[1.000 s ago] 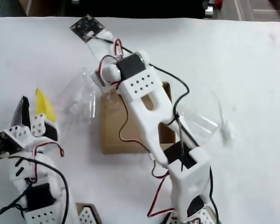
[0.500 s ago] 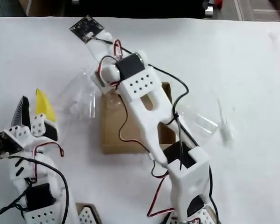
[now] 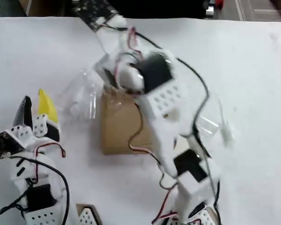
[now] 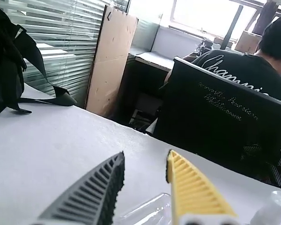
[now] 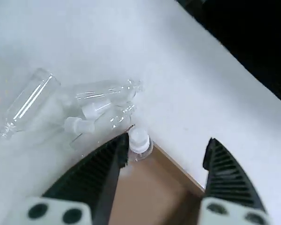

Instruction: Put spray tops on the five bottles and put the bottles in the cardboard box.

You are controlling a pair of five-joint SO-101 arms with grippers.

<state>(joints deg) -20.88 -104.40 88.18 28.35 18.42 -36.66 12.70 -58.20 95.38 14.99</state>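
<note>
Clear plastic bottles [image 3: 79,96] lie heaped on the table just left of the brown cardboard box [image 3: 114,129], one with a white top in it. My right gripper [image 5: 167,142] hangs over the box's far-left corner, black jaws spread and empty. I'd guess it's moving away after letting go of the white-topped bottle [image 5: 139,139] there. Left gripper [image 3: 34,96] sits near-left, pointing far, yellow and grey jaws apart.

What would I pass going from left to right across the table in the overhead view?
left gripper with one black and one yellow finger → heap of clear plastic bottles → brown cardboard box → lone clear bottle with a white spray top
</note>
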